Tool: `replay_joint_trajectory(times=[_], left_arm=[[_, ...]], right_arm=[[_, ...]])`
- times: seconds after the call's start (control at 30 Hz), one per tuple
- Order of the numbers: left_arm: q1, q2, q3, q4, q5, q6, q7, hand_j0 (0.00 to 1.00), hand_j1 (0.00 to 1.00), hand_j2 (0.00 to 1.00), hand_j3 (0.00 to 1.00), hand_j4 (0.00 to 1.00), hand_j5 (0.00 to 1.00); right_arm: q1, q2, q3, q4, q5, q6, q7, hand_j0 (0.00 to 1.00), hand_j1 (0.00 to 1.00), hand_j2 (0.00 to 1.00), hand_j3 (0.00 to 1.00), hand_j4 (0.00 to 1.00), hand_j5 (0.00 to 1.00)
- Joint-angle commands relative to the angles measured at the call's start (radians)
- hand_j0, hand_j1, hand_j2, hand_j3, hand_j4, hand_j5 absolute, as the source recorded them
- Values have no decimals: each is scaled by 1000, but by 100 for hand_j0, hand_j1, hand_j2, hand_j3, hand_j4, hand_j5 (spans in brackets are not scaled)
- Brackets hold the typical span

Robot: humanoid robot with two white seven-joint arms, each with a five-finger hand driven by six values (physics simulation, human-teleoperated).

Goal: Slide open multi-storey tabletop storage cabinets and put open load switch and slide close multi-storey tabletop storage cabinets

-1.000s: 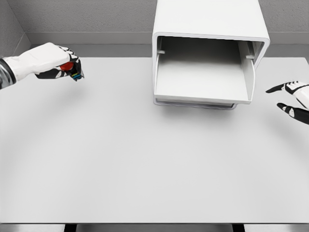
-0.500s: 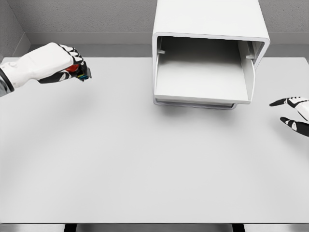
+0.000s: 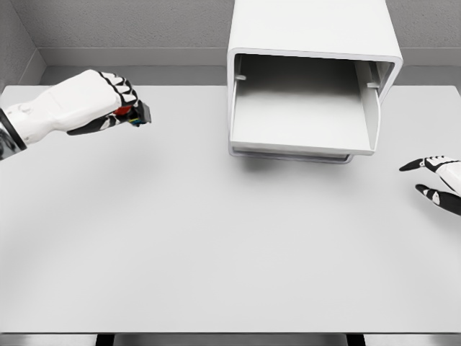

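My left hand [image 3: 115, 104] hovers over the table's far left, fingers curled around the load switch [image 3: 135, 114], a small dark block with a red part and coloured terminals. It hangs well left of the white storage cabinet [image 3: 313, 29] at the back centre. The cabinet's drawer [image 3: 302, 119] is slid out toward me, and its tray holds nothing. My right hand [image 3: 438, 180] shows at the right edge, below and right of the drawer, fingers spread and holding nothing.
The white table [image 3: 216, 238] stretches wide in front of the cabinet. A grey wall [image 3: 130, 25] runs behind it, and the table's front edge lies near the bottom of the view.
My left hand has carried the load switch to the right, toward the cabinet, and slightly down. My right hand has drawn back downward and toward the right edge.
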Motion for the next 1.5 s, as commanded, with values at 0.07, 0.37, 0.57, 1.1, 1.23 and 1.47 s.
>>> replay_joint_trajectory(times=[0.07,0.37,0.57,1.1,1.23,1.47], left_arm=[[9,0,4,-43,26,4,1,45,45,45,45,45,45],[28,-20,2,-100,47,4,1,46,46,46,46,46,46],[29,-22,-1,-104,73,4,1,46,46,46,46,46,46],[14,-103,-10,-104,116,4,1,46,46,46,46,46,46],[12,-130,-10,-104,116,4,1,46,46,46,46,46,46],[0,-186,-21,-104,115,4,1,46,46,46,46,46,46]], right_arm=[[0,27,0,-11,-5,1,-2,56,56,56,56,56,56],[41,112,0,-110,-5,1,3,58,58,58,58,58,58],[44,136,3,-143,-5,1,6,59,59,59,59,59,59],[51,152,8,-158,-2,1,6,60,60,60,60,60,60],[51,152,8,-158,-2,1,6,60,60,60,60,60,60],[49,162,8,-158,8,1,6,60,60,60,60,60,60]])
